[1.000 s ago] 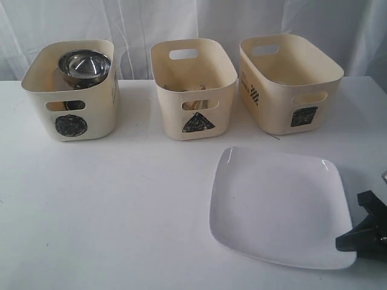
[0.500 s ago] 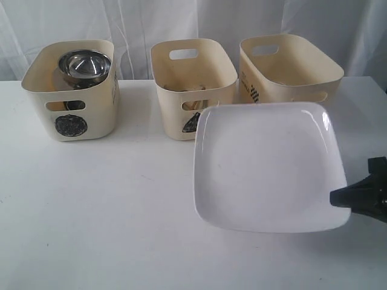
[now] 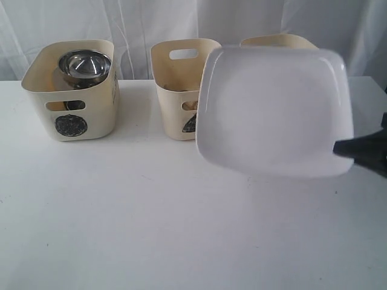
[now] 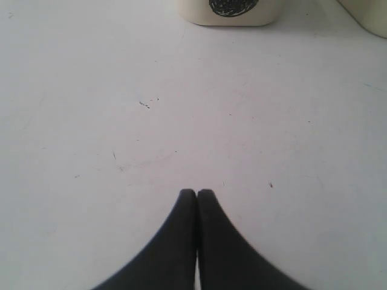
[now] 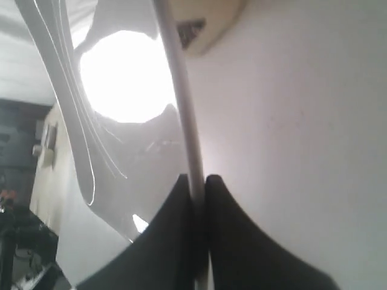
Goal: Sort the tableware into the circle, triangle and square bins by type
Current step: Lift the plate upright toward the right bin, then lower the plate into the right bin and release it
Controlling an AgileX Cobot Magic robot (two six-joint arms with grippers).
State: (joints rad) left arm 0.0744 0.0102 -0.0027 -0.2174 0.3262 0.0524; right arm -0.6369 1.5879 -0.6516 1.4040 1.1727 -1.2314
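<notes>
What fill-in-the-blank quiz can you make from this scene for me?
1. The right gripper is shut on the rim of a ____ squarish plate.
2. The steel bowls sit in the cream bin marked with a black ____.
3. The left gripper is shut and holds ____.
Missing words: white; circle; nothing.

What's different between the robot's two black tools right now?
The right tool is clamped on the rim of the white square plate, while the left tool is shut on nothing. The right tool holds its plate up off the table, tilted; the left tool just faces that table. Both are black, with jaws closed.
</notes>
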